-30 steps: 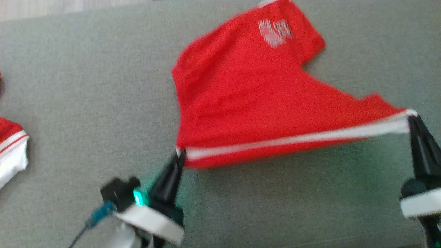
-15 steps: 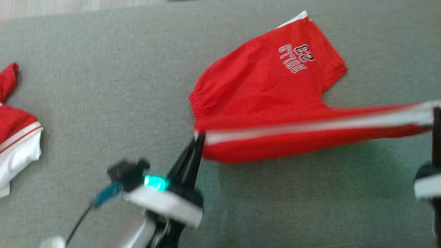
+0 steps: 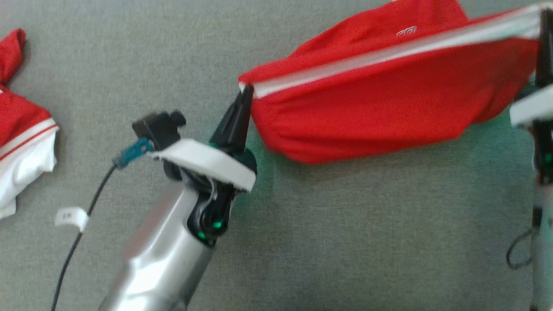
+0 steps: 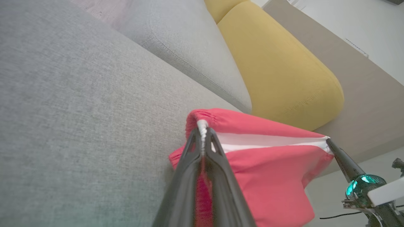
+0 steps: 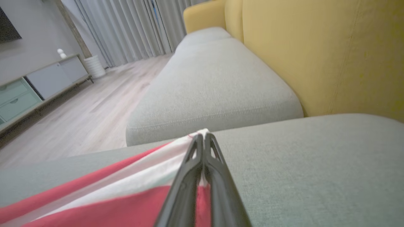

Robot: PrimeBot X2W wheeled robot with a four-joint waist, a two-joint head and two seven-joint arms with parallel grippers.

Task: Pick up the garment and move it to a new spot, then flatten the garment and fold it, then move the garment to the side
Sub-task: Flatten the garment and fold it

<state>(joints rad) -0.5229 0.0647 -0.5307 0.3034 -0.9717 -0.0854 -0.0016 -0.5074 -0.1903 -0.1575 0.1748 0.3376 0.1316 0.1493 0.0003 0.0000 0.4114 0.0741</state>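
- Lying at nine o'clock in the head view, a small bunched red and white cloth [image 3: 21, 142] rests on the grey sofa seat [image 3: 302, 242], well apart from everything else.
- A small white tag [image 3: 71, 217] shows at eight o'clock, just beside the silver left arm [image 3: 164, 259].
- The left gripper [image 3: 245, 91] sits near the centre and points toward one o'clock. Its jaws are clamped on a white corner of the garment [image 3: 380, 108]. The left wrist view shows that white edge pinched between the fingertips.
- The garment spans from the centre out to two o'clock. Its white band is pulled taut between the two grippers and the red cloth sags below it. Whether the sagging part touches the seat cannot be told.
- The right gripper [image 3: 544, 17] stands at two o'clock against the right edge, jaws closed on the band's other end. The right wrist view shows white cloth nipped at its tips.
- A yellow back cushion [image 5: 315, 56] rises behind the seat, at two o'clock in the right wrist view.
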